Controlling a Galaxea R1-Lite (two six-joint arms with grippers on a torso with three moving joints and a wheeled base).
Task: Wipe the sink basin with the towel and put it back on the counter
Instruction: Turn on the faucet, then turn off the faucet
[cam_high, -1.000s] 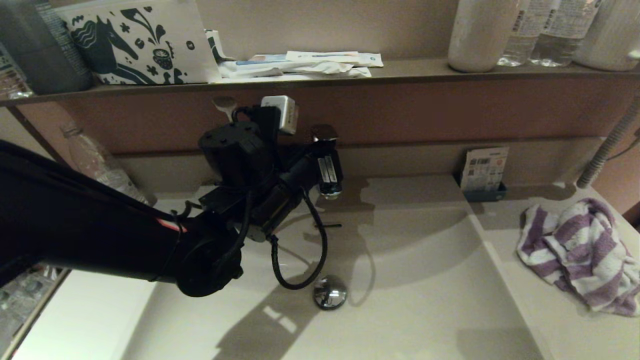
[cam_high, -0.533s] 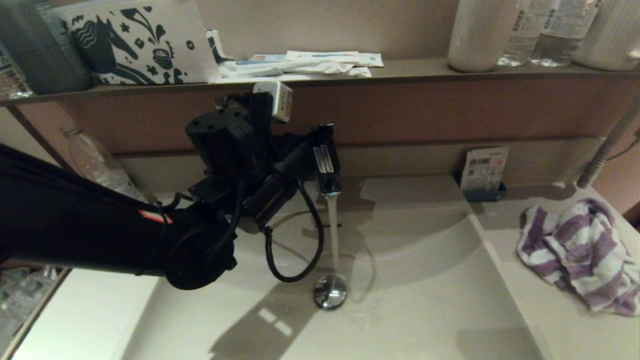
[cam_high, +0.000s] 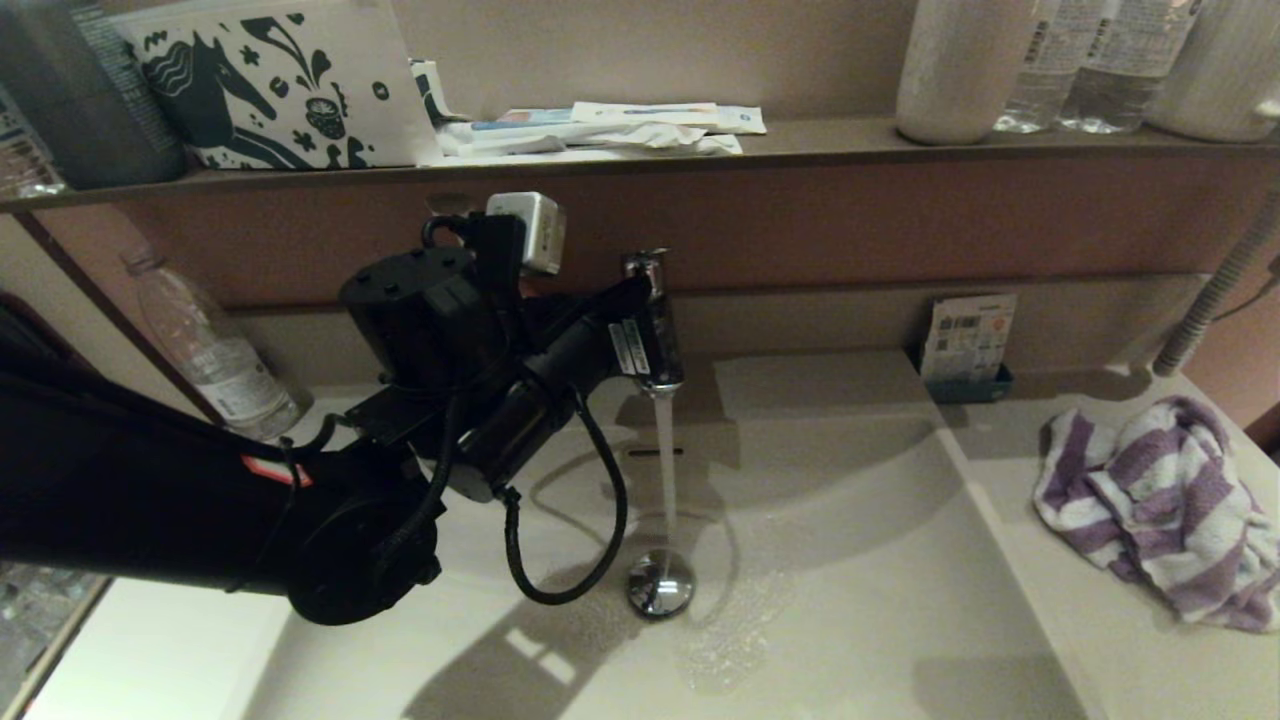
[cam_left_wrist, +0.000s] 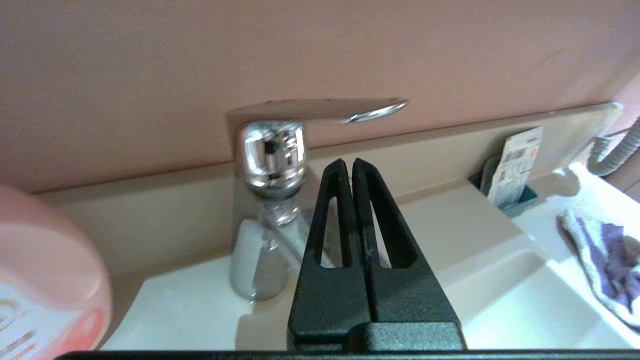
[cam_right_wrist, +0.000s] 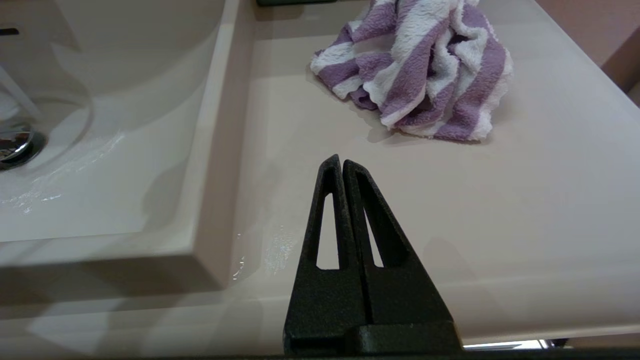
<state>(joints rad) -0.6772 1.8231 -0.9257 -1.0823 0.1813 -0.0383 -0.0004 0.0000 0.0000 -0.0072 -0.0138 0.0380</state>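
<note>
Both grippers pinched together, empty. Left gripper (cam_left_wrist: 346, 162) sits just beside the chrome lever faucet (cam_left_wrist: 272, 150), under its raised handle; water streams onto the round chrome drain stopper (cam_high: 660, 585) in the beige rectangular sink basin (cam_high: 850, 560). Right gripper (cam_right_wrist: 339, 160) hovers over the off-white counter (cam_right_wrist: 525, 190), near the crumpled purple-and-white striped towel (cam_right_wrist: 425, 65).

faucet (cam_high: 655, 330): partly hidden behind left arm | towel (cam_high: 1160, 505): cut by head view's right edge
</note>
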